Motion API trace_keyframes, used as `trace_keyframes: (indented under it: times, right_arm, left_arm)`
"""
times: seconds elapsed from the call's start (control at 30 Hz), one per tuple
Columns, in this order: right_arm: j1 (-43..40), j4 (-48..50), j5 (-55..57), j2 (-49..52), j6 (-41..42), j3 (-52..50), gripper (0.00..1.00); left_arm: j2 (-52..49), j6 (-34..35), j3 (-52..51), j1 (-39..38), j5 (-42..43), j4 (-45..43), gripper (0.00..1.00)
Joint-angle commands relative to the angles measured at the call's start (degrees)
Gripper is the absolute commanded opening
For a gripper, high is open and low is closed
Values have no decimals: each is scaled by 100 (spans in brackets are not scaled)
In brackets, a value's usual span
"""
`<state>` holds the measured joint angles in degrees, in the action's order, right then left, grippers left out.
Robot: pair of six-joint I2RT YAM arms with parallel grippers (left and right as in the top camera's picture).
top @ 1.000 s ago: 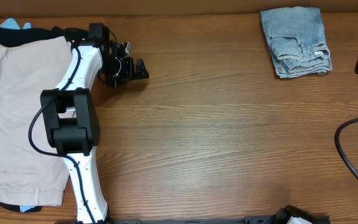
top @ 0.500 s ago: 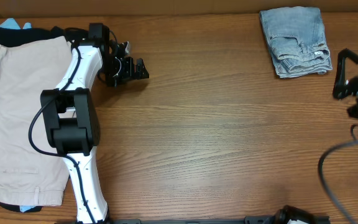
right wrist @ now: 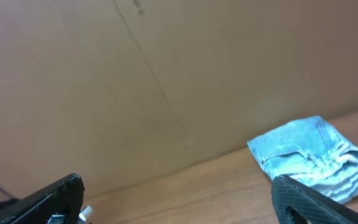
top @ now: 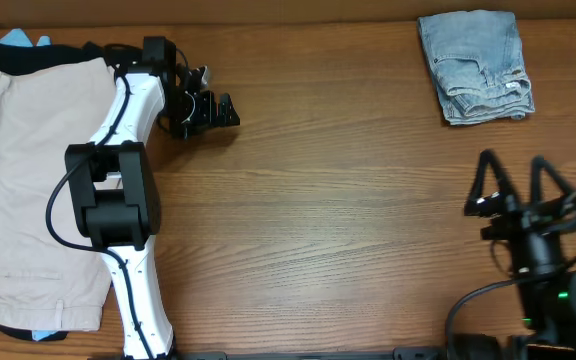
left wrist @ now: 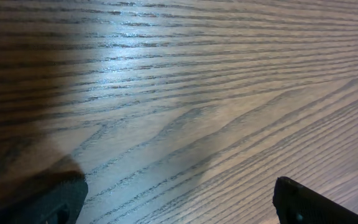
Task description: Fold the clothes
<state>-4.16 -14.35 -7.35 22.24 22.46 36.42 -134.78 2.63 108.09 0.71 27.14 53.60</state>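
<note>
Spotted the denim pants (top: 476, 66) already bundled at the table's (top: 348, 220) far right corner, with both the left gripper (top: 230, 110) and right gripper (top: 513, 158) wide open and empty, so might've pinched just a top layer and dragged everything undone.

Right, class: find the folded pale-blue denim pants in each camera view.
Overhead: denim pants top right, by the far edge of the table.
Left wrist: not in view, only wood grain.
Right wrist: lower right, below the brown wall.
Shared landmark: the wood-grain table.
</note>
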Motion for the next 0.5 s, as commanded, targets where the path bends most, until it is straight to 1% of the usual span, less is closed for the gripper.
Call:
trace_keyframes:
  times: [0.0,0.13,0.33,0.47]
  right_arm:
    - [267,286,793,-496,-20,-774,100]
    - [461,636,1005,-918,-76,-1659,100]
    - [717,1191,1008,-1495,-1003,-2588,100]
    - [761,1471,1005,-1753,-1051,-3095,100]
  left_arm:
    - [-459,-92,-208,-37,-378,-20,100]
    - [-459,-92,-208,-37,-378,-20,100]
    - [-459,-92,-208,-37,-380,-17,100]
    - [-459,-92,-208,-37,-378,-17,100]
